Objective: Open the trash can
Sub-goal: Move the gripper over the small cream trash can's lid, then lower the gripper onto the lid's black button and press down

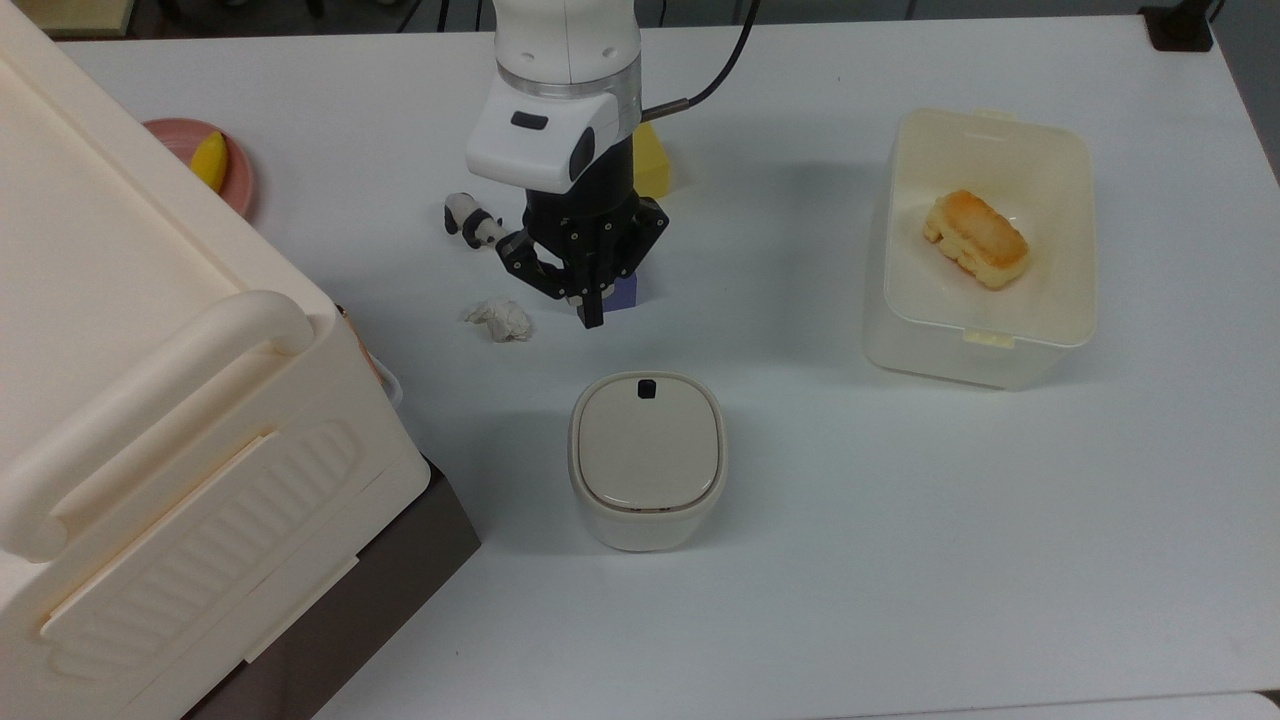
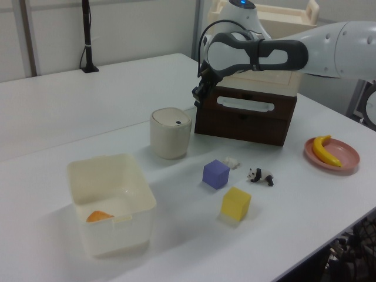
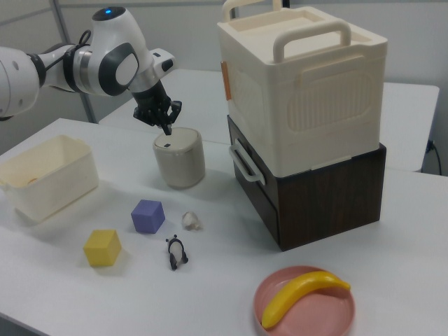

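Top view: clenched black pincer point(image 1: 592, 318) hovers short of the small cream plastic trash can point(image 1: 647, 460); missing its black button point(image 1: 646, 387) could merely shove it.

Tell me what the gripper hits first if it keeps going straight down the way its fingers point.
Probably the trash can. The gripper points down just above the lid's black button in the right view. In the top view its tip sits short of the bin, so depth is uncertain; it could meet the table instead.
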